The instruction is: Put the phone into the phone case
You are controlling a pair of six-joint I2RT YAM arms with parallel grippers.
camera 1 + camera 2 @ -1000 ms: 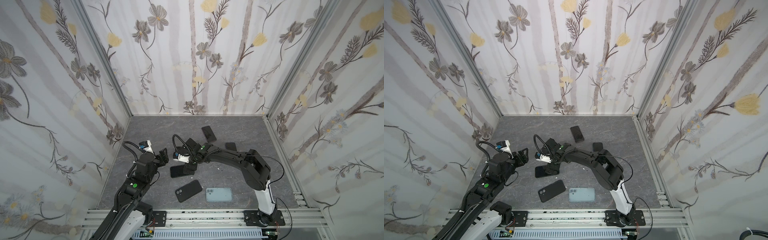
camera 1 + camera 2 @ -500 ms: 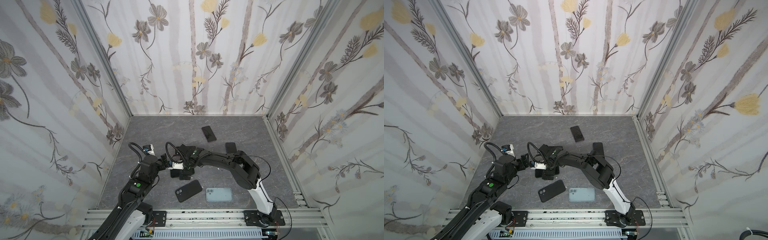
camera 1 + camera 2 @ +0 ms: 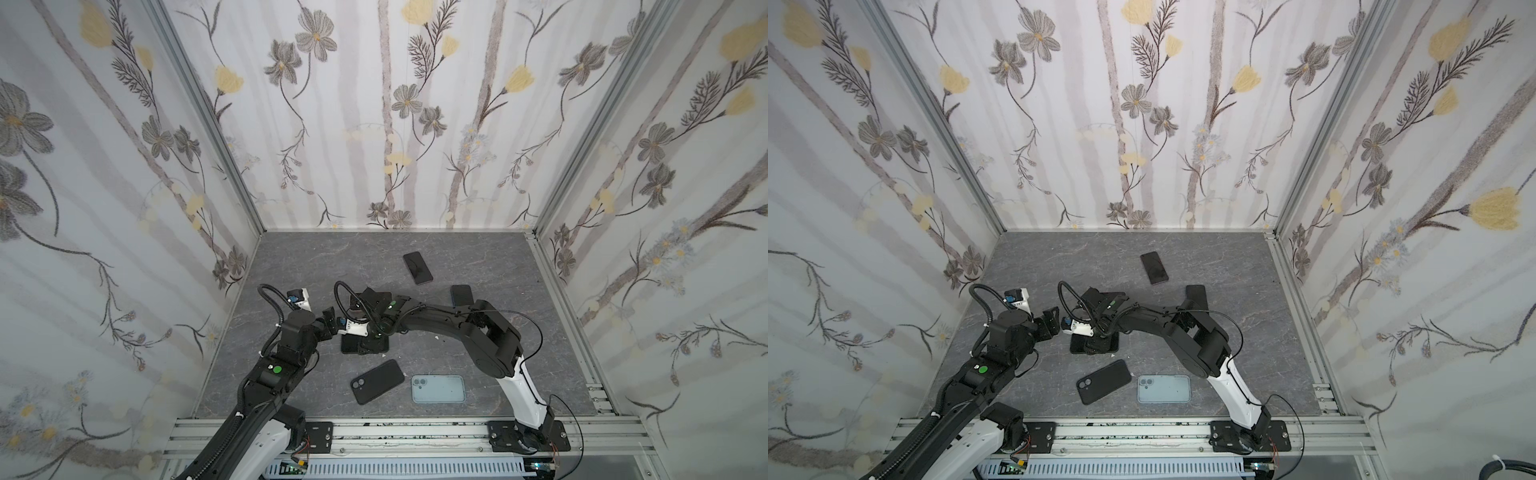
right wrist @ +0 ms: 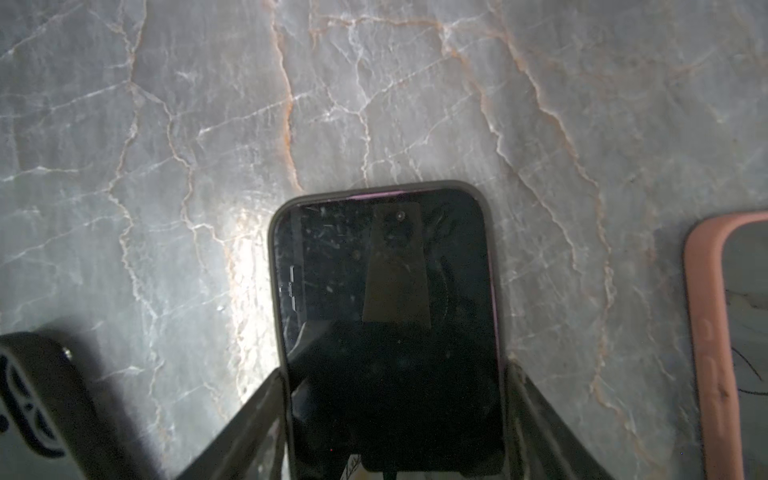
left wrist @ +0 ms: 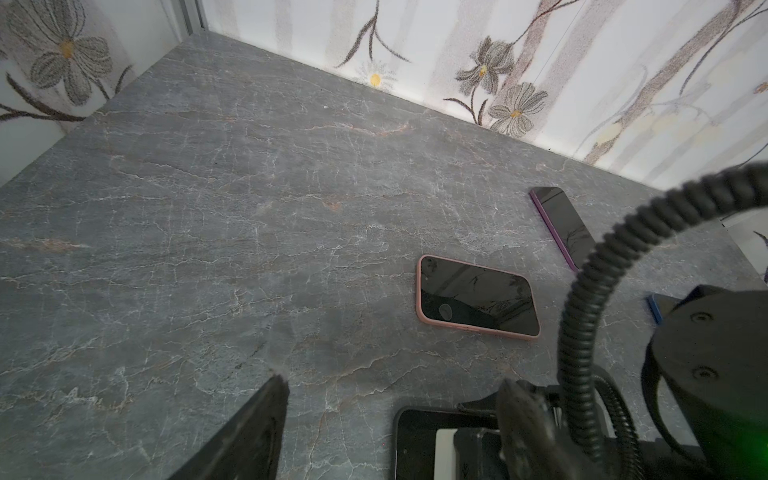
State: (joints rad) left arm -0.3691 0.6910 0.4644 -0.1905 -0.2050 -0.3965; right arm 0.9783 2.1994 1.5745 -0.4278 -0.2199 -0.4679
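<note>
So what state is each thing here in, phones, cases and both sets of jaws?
Dark-cased phone: flat, screen up.
Pink-cased phone: flat, screen up.
Purple-edged phone: flat, screen up.
Blue-edged phone: flat, screen up.
Black case: camera side up, contents hidden.
Pale blue case: camera side up, contents hidden.
Left gripper: jaws open, empty.
Right gripper: jaws straddle the dark-cased phone; grip unclear.

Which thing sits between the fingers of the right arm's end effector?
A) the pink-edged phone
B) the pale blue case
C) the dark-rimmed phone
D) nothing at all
C: in the right wrist view the right end effector has a finger against each long side of the dark-rimmed phone.
</note>
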